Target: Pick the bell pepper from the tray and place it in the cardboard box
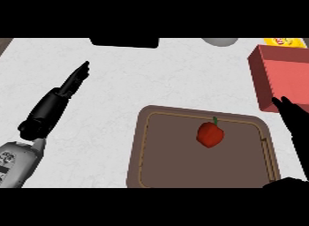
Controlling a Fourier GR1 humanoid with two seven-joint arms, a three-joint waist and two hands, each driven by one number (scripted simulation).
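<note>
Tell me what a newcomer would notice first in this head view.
Likely the red bell pepper, lying alone in the upper middle of the brown tray at lower centre. Next, the reddish box at the right edge, just beyond the tray's far right corner, with the right hand dark between the two. The left hand rests open over the white counter at left, fingers straight.
</note>
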